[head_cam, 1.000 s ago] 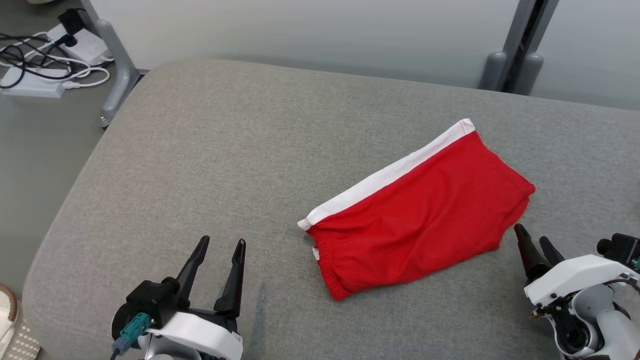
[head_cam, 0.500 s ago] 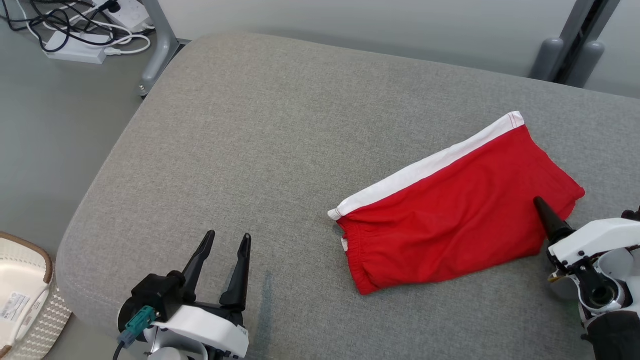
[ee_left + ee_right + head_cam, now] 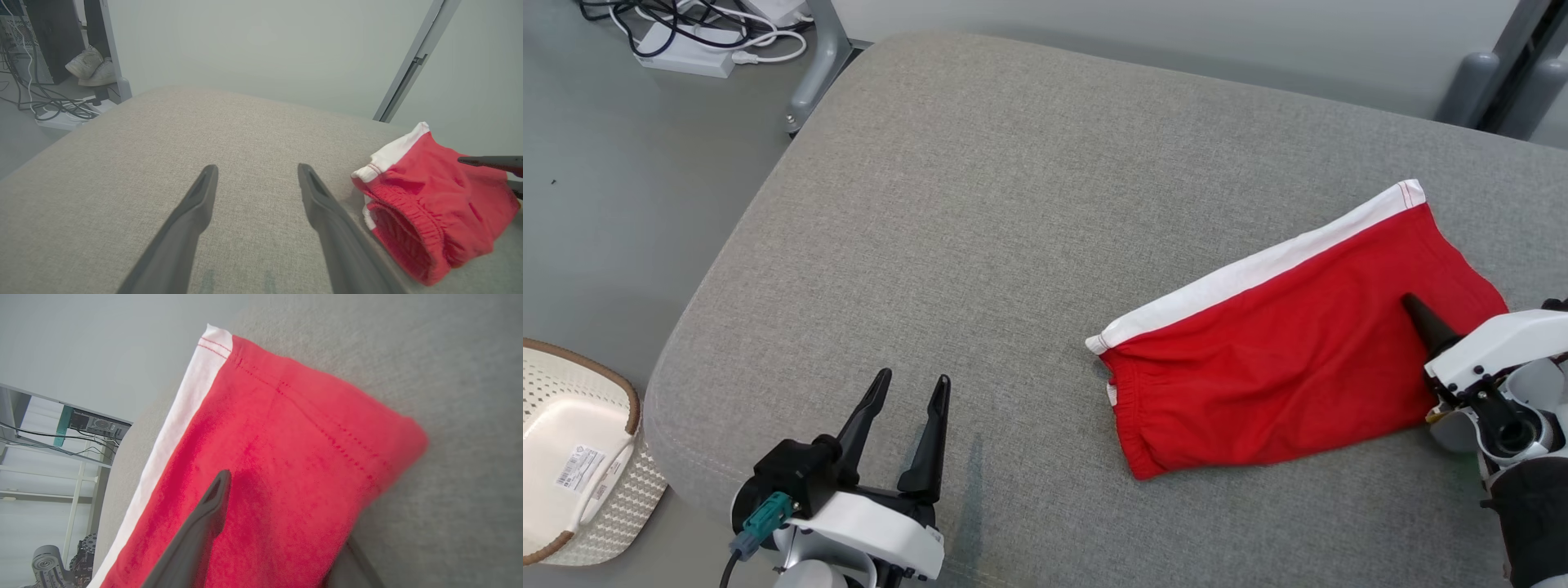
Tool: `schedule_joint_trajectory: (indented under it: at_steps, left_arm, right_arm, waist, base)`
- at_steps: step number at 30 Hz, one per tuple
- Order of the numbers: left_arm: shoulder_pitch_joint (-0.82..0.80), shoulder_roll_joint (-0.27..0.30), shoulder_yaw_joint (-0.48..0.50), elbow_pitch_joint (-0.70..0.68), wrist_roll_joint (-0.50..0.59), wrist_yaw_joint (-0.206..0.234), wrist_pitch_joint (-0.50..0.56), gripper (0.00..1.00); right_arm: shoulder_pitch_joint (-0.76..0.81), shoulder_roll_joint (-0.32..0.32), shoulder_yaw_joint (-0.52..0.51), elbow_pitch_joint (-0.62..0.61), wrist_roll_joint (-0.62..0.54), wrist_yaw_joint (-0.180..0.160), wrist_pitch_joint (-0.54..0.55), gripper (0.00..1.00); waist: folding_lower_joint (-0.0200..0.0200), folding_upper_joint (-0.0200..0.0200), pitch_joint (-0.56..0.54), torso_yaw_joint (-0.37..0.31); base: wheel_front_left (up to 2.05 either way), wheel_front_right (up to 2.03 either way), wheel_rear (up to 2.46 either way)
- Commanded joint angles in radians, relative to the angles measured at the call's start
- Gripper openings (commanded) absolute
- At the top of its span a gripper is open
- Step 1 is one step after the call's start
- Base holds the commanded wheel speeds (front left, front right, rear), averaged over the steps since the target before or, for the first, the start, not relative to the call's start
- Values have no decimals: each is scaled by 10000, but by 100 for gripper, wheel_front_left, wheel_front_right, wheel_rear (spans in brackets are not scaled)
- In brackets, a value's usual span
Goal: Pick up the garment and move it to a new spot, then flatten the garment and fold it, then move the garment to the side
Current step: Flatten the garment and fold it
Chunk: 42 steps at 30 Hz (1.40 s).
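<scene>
Head view: one pair of red shorts (image 3: 1282,351) lies on the cushion (image 3: 980,204), to the right of the left end effector (image 3: 913,377), which is open and empty.
Left wrist view: its two fingers (image 3: 196,212) are spread above bare cushion.
Right wrist view: the right end effector (image 3: 286,510) gapes, with one finger over the shorts and the other at their edge.

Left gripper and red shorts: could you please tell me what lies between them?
Bare grey cushion lies between the left gripper and the red shorts, by the head view.

One finger of the right hand (image 3: 1425,327) is hidden by the garment (image 3: 1282,359), its tip unseen.
</scene>
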Motion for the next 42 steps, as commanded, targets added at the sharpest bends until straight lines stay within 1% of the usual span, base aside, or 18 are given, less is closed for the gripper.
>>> schedule_joint_trajectory:
  at_steps: [1,6,11,15,19,24,26,33,37,42]
  left_arm:
    - [-155,37,-23,13,-30,44,-37,100]
    - [-22,37,-135,69,-100,93,-37,100]
    - [-21,34,-107,134,-44,99,-37,100]
    - [41,35,-20,190,17,83,-37,100]
    - [180,35,102,261,106,29,-37,100]
    - [285,35,159,332,146,-37,-37,100]
    - [383,37,151,361,170,-59,-37,100]
    - [500,38,228,403,271,-141,-38,100]
    - [599,38,228,444,328,-157,-38,100]
    - [560,38,150,507,353,-216,-38,100]
  right_arm:
    - [288,345,135,246,123,-7,110,0]
    - [426,337,288,15,327,-7,-236,0]
    - [723,376,235,-300,821,-7,-665,0]
    - [1074,391,151,-539,1104,-9,-1225,0]
    - [1320,615,114,-794,1284,-9,-1827,0]
    - [1540,818,-132,-641,1348,-9,-2330,0]
    - [1618,900,-160,-564,1168,-5,-2580,0]
    - [1921,1174,-783,70,1006,-5,-3380,0]
    - [2231,1229,-711,392,689,-5,-3790,0]
    - [1922,1249,-429,695,742,-2,-4169,0]
  waist:
    - [0,-1,-25,18]
    - [0,-1,-149,-59]
    - [0,-1,-336,-277]
    - [0,-1,-535,-543]
    - [0,-1,-769,-937]
    - [0,-1,-1043,-1331]
    - [0,-1,-1163,-1528]
    - [0,-1,-1513,-1960]
    - [0,-1,-1626,-2131]
    - [0,-1,-1680,-2106]
  base:
    - [0,0,0]
    - [0,0,0]
    - [0,0,0]
    - [0,0,0]
    - [0,0,0]
    - [0,0,0]
    - [0,0,0]
    - [0,0,0]
    - [0,0,0]
    - [0,0,0]
